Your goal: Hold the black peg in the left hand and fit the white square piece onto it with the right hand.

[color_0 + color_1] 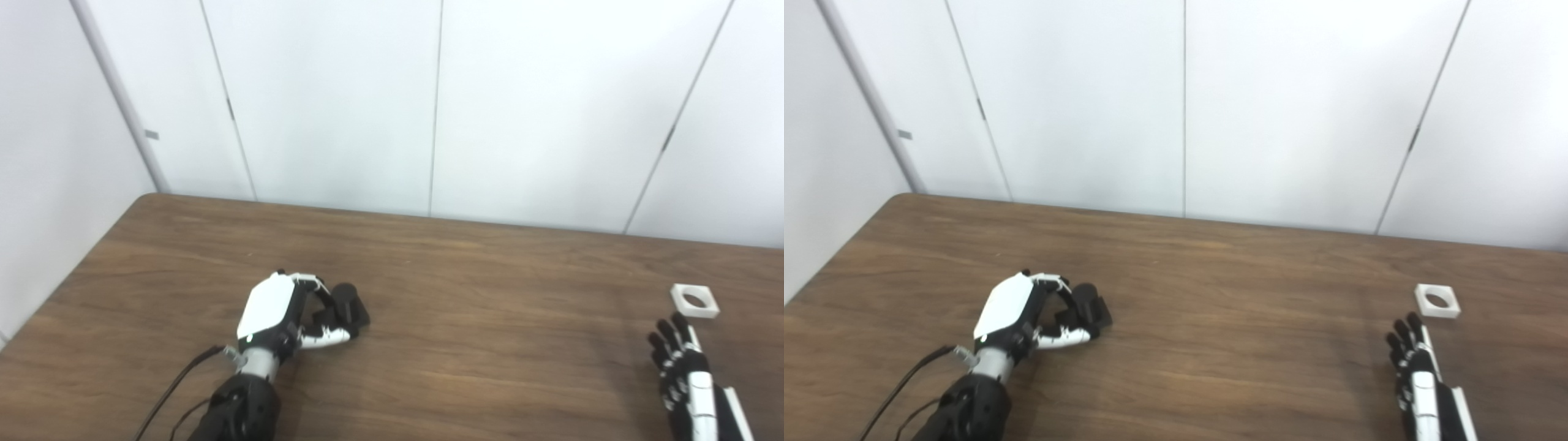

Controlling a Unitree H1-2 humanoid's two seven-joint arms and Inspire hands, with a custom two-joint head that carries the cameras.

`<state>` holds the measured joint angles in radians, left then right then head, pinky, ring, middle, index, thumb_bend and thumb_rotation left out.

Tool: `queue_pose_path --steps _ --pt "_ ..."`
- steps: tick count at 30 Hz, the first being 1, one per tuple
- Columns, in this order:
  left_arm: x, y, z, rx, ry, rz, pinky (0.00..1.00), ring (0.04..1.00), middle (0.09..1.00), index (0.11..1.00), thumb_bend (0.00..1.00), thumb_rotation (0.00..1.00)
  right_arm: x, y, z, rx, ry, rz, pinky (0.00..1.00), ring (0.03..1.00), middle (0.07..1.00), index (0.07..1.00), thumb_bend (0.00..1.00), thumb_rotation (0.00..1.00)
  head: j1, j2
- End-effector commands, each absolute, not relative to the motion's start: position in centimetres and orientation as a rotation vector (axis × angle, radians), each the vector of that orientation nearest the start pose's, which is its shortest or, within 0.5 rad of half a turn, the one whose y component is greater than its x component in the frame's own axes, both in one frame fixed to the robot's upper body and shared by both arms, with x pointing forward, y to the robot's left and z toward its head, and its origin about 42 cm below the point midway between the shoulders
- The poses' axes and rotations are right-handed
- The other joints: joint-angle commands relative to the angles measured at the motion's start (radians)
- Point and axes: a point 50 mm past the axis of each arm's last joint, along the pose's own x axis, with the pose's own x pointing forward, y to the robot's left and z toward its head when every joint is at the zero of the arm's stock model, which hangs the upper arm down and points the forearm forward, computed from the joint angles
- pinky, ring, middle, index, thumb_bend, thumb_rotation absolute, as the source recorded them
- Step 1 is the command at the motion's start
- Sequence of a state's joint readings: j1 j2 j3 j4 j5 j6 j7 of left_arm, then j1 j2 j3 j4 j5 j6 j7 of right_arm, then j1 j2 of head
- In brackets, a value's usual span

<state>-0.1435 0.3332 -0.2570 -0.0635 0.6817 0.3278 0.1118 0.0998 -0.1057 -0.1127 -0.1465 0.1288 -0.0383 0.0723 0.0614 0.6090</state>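
My left hand [288, 315] rests on the brown table [465, 294] at the left, its fingers curled around the black peg [350, 304], which sits at its fingertips; it also shows in the right eye view [1089, 307]. The white square piece [694, 300] with a round hole lies flat on the table at the far right. My right hand [680, 361] is open, fingers stretched toward the piece, a little short of it and holding nothing.
The table's far edge meets a white panelled wall [429, 110]. The table's left edge [73, 269] runs diagonally past my left arm. A black cable [171, 386] trails from the left wrist.
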Motion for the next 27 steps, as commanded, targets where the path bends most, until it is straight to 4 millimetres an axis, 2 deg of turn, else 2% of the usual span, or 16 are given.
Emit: queue_pose_path --steps 1,17,27 --pt "31.7 24.8 14.7 1.06 -0.086 0.011 1.0 0.88 0.795 0.487 0.52 0.05 24.4 -27.2 12.0 0.004 -0.104 -0.053 1.0 0.952 0.968 0.98 0.49 0.99 -0.009 0.008" --pt "28.0 20.0 13.2 1.058 -0.107 -0.211 1.0 0.895 0.816 0.487 0.52 0.05 24.3 -27.4 14.9 -0.038 -0.12 -0.063 0.98 0.947 0.962 0.967 0.51 0.99 -0.103 0.083" --pt "26.2 17.0 12.0 1.039 -0.118 -0.315 1.0 0.895 0.813 0.487 0.52 0.05 24.4 -27.6 16.3 -0.076 -0.126 -0.082 0.96 0.935 0.956 0.963 0.51 0.99 -0.141 0.109"
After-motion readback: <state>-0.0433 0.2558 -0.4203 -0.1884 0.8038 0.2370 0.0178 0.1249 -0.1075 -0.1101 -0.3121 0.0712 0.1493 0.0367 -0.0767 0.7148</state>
